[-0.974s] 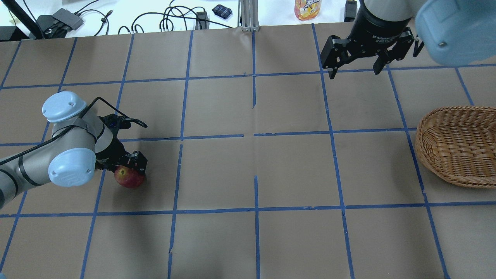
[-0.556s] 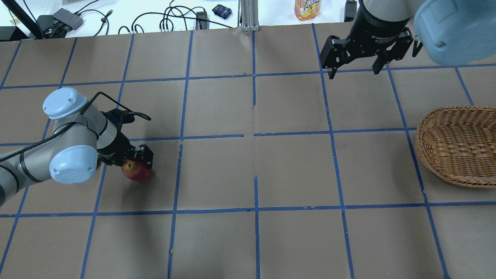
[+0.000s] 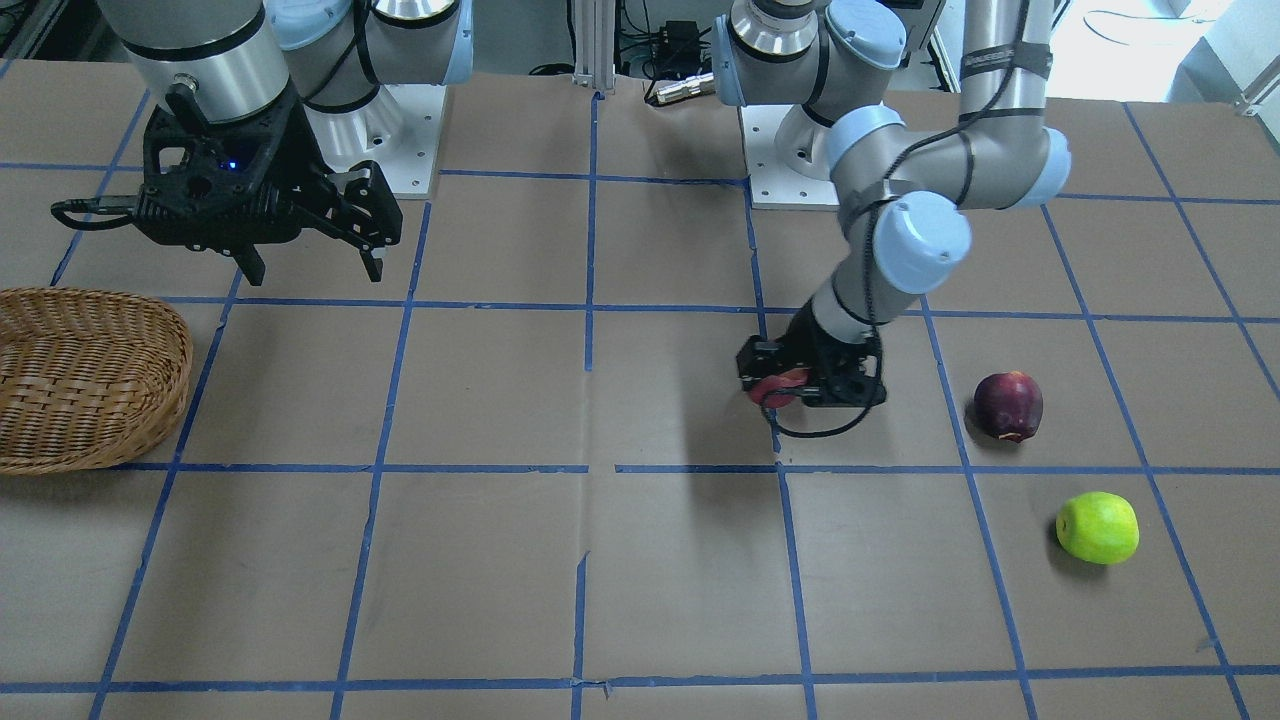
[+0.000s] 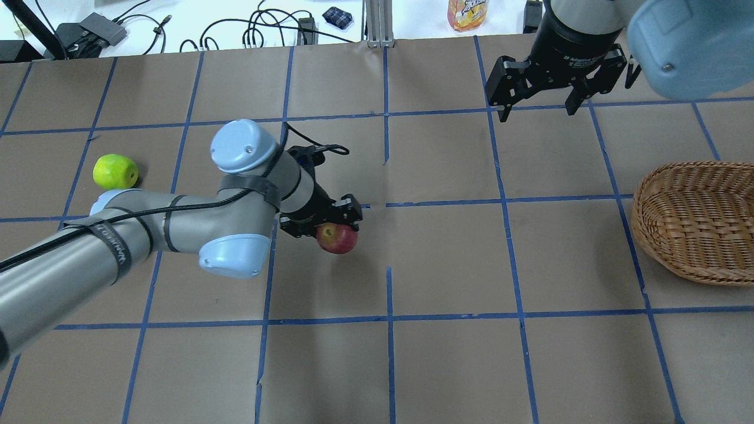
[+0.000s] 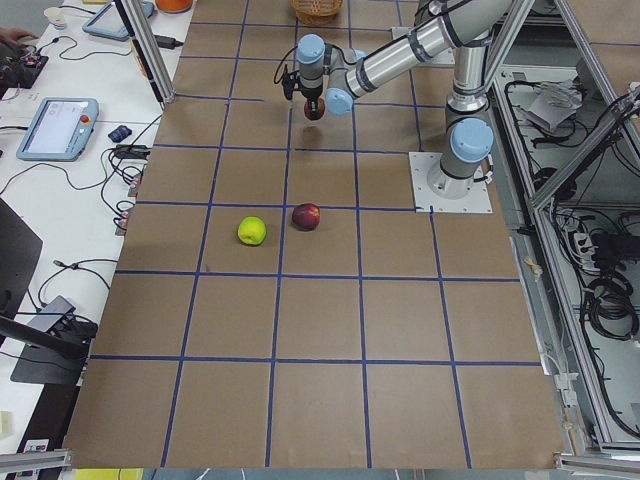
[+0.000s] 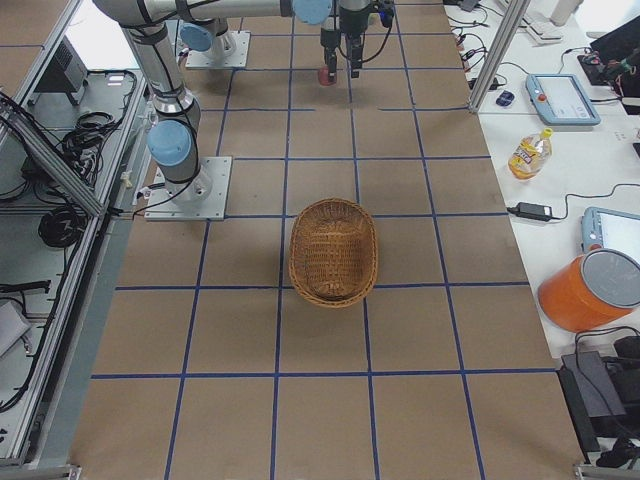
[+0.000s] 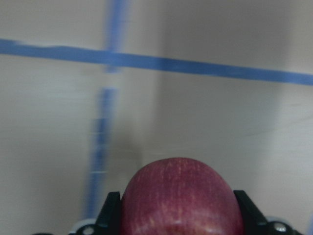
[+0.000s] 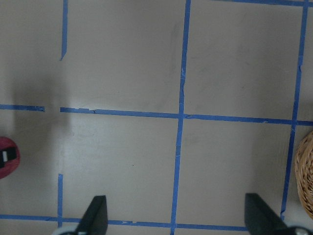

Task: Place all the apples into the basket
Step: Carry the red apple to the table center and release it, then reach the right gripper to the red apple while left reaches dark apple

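My left gripper is shut on the red apple and holds it above the table near the middle; the apple fills the bottom of the left wrist view. The yellow-green apple lies at the far left. The maroon apple lies next to it and is hidden under my left arm in the overhead view. The empty wicker basket stands at the right edge. My right gripper is open and empty, raised at the back right, behind the basket.
A yellow drink bottle and cables lie on the white bench beyond the table's far edge. Blue tape lines grid the brown table top. An orange bucket and tablets sit on a side bench.
My left arm has swung right with the red apple in its gripper, from the left side to near the centre, uncovering the green apple. The right gripper has hardly moved.
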Tool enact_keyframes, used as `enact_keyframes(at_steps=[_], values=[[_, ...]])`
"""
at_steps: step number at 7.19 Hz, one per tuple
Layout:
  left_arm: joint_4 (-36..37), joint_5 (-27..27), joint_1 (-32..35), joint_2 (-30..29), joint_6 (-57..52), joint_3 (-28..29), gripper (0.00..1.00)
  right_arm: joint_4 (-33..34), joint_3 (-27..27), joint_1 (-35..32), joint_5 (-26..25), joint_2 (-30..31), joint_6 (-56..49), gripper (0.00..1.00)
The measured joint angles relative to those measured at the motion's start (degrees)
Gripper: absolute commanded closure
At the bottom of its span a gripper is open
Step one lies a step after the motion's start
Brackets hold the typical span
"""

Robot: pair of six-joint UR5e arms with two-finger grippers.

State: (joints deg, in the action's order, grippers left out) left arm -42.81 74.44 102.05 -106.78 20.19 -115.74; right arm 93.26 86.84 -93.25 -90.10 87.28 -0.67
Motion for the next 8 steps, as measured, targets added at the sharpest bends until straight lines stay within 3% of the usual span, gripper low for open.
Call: enact_keyframes(at_steps=[1,2,3,6,8], values=[[2.7,0.0,3.5,-2.6,4.1,3.0,0.82,-0.1,0.0,0.1,0.0,-0.1,-0.1,0.0],[3.9,1.3,5.2,-4.9,5.7,5.2,0.12,-0.2,-0.1,0.3,-0.1,-0.1,0.0,0.0],[4.4,3.6,6.4,-6.8,6.4,6.1,0.0,-0.4,-0.3,0.8,-0.2,0.0,0.2,0.0],[6.2,7.2,7.3,-7.6,5.6,8.5,0.0,-1.3,0.6,0.6,-0.1,-0.5,2.1,0.0],[2.5,6.3,-0.9,-1.8,0.3,10.7,0.0,7.4,6.1,-1.6,0.0,-2.0,6.6,0.0]])
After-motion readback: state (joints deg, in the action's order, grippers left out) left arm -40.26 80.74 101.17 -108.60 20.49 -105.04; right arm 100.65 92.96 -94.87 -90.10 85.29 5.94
